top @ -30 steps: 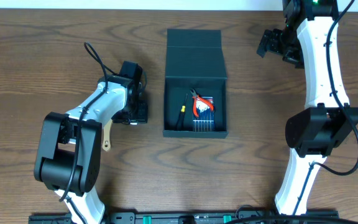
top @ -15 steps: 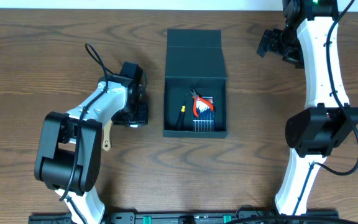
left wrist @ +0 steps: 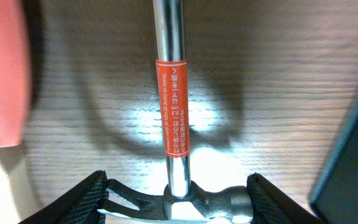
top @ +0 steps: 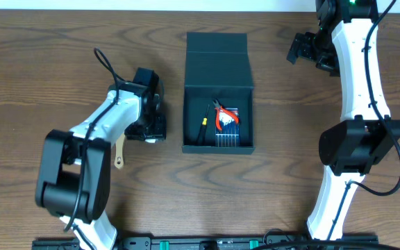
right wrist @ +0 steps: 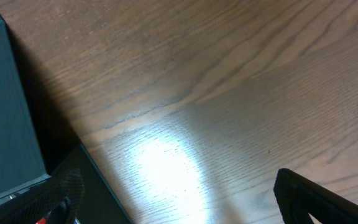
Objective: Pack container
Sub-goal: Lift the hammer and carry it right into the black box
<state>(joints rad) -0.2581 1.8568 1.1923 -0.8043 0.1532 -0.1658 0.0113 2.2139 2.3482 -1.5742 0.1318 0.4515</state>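
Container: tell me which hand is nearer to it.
Left. The left hand sits low beside the container, just off its left wall. The right hand is farther away, out past the container's far right corner.

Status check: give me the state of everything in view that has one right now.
Dark teal-green cardboard container: lid flap open, tools inside.
Red-handled pliers: lying in the container.
Steel-shafted hammer: held in the left gripper, outside the container.
Left gripper: holding the hammer head.
Right gripper: open, empty.
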